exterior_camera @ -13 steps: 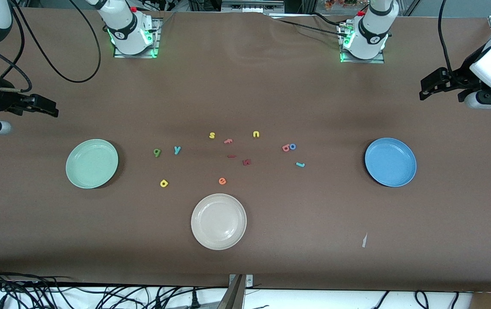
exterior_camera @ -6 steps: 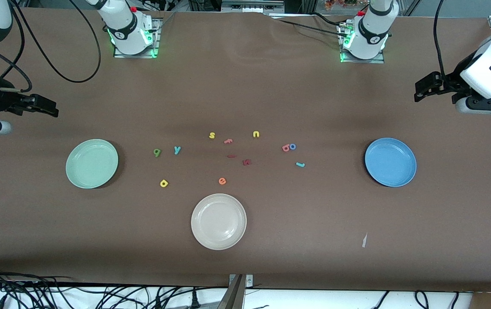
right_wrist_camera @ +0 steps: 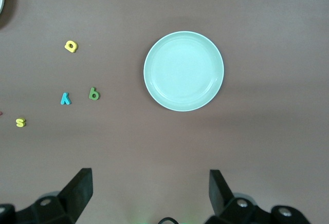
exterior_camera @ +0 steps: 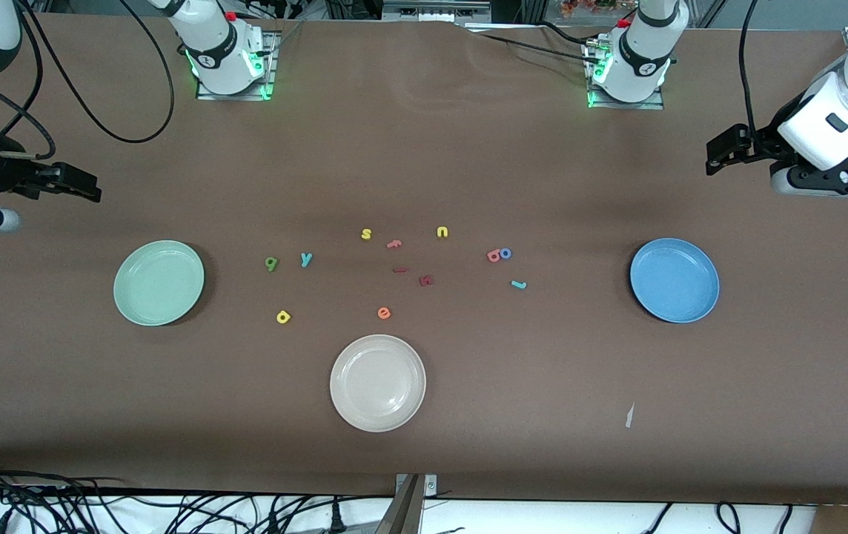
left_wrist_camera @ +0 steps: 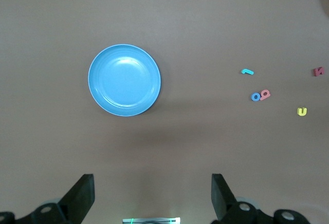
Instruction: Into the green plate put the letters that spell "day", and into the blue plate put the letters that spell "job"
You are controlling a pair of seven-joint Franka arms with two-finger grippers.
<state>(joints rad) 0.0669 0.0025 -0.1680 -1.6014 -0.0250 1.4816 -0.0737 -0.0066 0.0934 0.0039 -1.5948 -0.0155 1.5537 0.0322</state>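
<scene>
The right gripper (exterior_camera: 90, 194) hangs over the bare brown table (exterior_camera: 468, 163) at the right arm's end, its black fingers (right_wrist_camera: 77, 190) spread wide with nothing between them; the green plate (exterior_camera: 159, 282), a round, smooth, pale mint dish with a low rim, sits near it and holds nothing; beside it toward the table's middle lie the "day" letters, small flat foam cut-outs: a dark green looped letter (exterior_camera: 271, 263), a teal "y" (exterior_camera: 306, 259) just beside it, and a yellow looped letter (exterior_camera: 283, 317) nearer the front camera, all apart from one another; next come a yellow "s" (exterior_camera: 366, 234), a salmon hooked piece (exterior_camera: 394, 243), a thin dark red bar (exterior_camera: 399, 270), an orange "e" (exterior_camera: 384, 313), a dark red piece (exterior_camera: 426, 280) and a yellow "u" (exterior_camera: 442, 232); the glossy cream-white plate (exterior_camera: 378, 383) lies nearest the front camera; toward the left arm's end, the pink-red "b" (exterior_camera: 494, 256) touches the blue ring "o" (exterior_camera: 505, 253), and the teal hooked "j" (exterior_camera: 519, 284) lies apart, nearer the camera; the sky-blue plate (exterior_camera: 674, 279), round and smooth, is empty; the left gripper (exterior_camera: 714, 156) hovers over bare table near the left arm's end, its fingers (left_wrist_camera: 220, 196) fully apart, holding nothing.
</scene>
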